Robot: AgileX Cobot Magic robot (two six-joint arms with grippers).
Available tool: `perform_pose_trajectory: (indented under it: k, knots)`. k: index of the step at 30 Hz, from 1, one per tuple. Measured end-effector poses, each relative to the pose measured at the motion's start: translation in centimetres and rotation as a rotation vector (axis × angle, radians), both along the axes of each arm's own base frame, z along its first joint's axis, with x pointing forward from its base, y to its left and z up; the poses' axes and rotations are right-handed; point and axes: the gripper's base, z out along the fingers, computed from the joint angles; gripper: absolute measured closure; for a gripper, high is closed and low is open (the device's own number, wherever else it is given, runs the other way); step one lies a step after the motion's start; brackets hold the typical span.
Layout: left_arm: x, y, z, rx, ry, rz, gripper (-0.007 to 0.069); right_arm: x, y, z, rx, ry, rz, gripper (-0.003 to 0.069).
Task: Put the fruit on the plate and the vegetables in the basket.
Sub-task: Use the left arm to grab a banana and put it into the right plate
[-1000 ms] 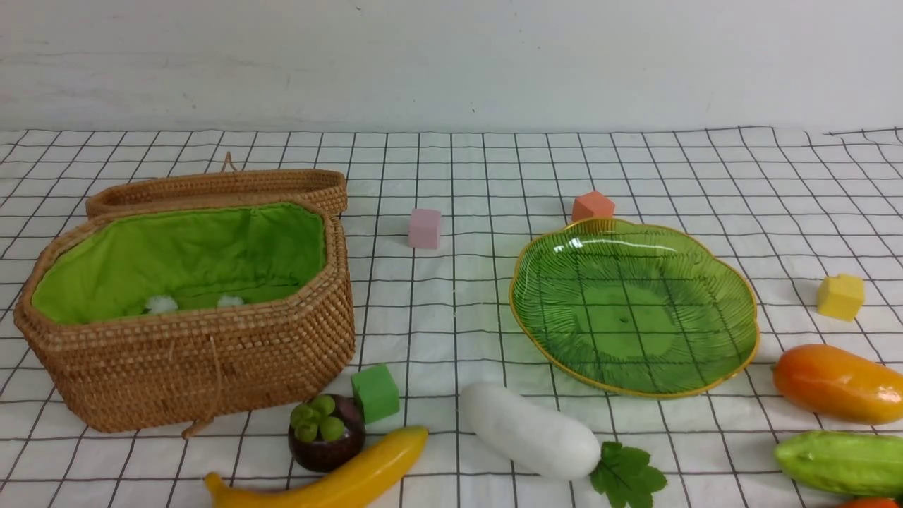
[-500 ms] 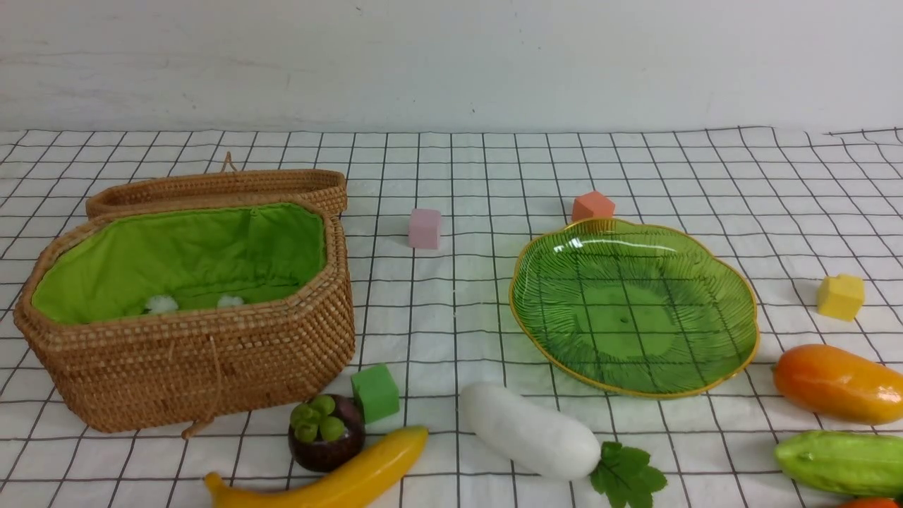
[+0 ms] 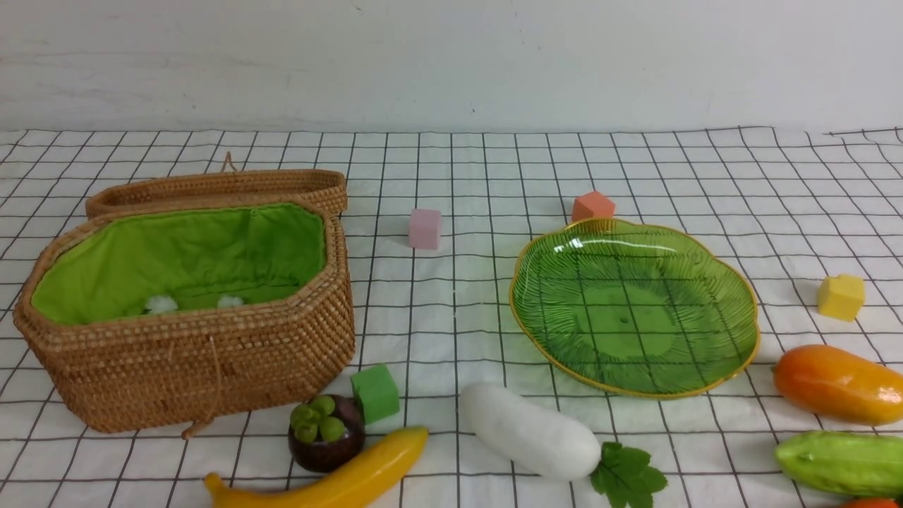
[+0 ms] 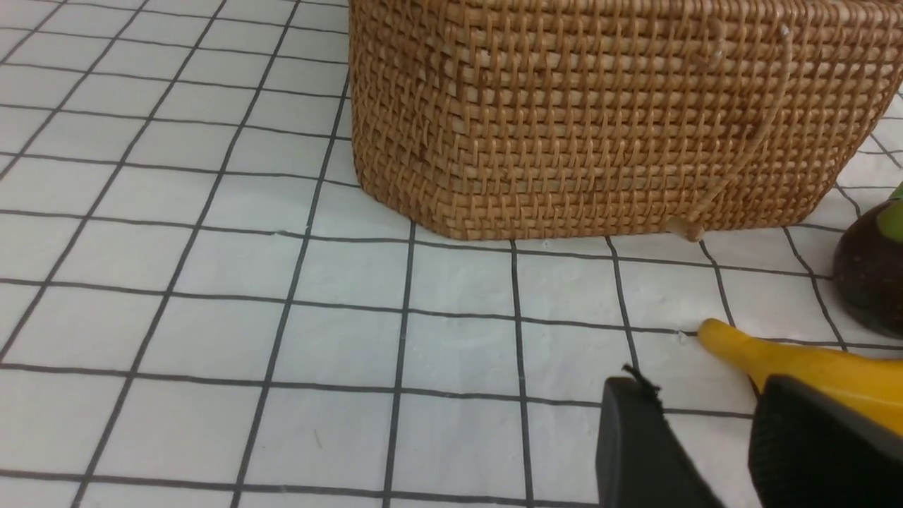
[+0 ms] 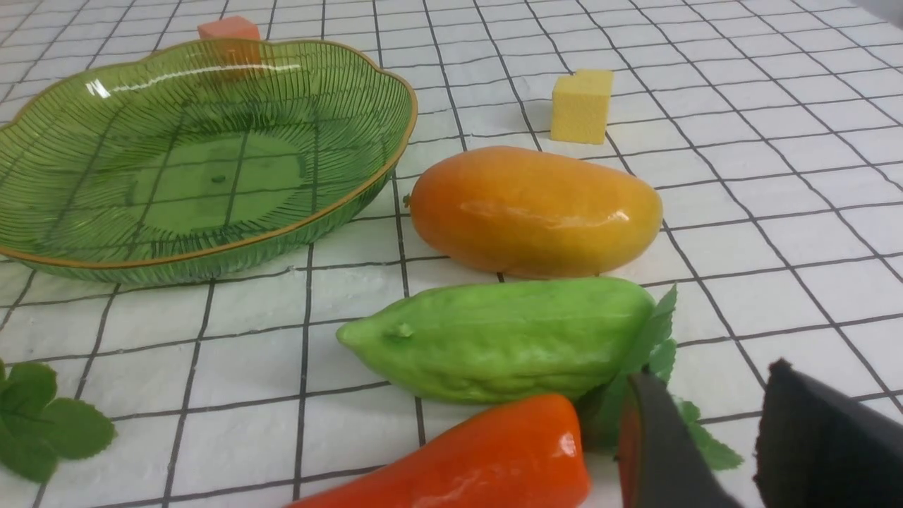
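The open wicker basket [image 3: 197, 360] stands at the left, its green lining bare. The green glass plate [image 3: 635, 303] sits at the right with nothing on it. Along the near edge lie the banana [image 3: 338, 480], mangosteen [image 3: 326, 441] and white radish [image 3: 529, 430]. At the right lie the mango [image 3: 836, 384], gourd [image 3: 839, 462] and a sliver of pepper [image 3: 871, 504]. My left gripper [image 4: 702, 395] hangs open just above the cloth beside the banana's tip [image 4: 797, 363]. My right gripper [image 5: 709, 384] is open beside the pepper [image 5: 480, 458] and gourd [image 5: 501, 339], holding nothing.
The basket's lid [image 3: 219, 187] lies behind it. Small cubes are scattered about: pink [image 3: 425, 228], orange [image 3: 592, 206] behind the plate, yellow [image 3: 840, 296] at the right, green [image 3: 375, 392] next to the mangosteen. A checked cloth covers the table, with a white wall at the back.
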Motion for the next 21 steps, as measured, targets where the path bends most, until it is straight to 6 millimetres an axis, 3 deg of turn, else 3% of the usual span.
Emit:
perform_pose_trajectory:
  k: [4,14,21]
  knots:
    - [0.0,0.2,0.1,0.088,-0.007,-0.006,0.0386,0.0,0.0,0.0,0.000,0.000,0.000,0.0414]
    - [0.1,0.2,0.4,0.112,-0.042,-0.008,0.0386,0.0,0.0,0.0,0.000,0.000,0.000,0.0414]
    - [0.4,0.0,2.0,-0.038,-0.220,0.013,0.0386,0.0,0.0,0.0,0.000,0.000,0.000,0.0414]
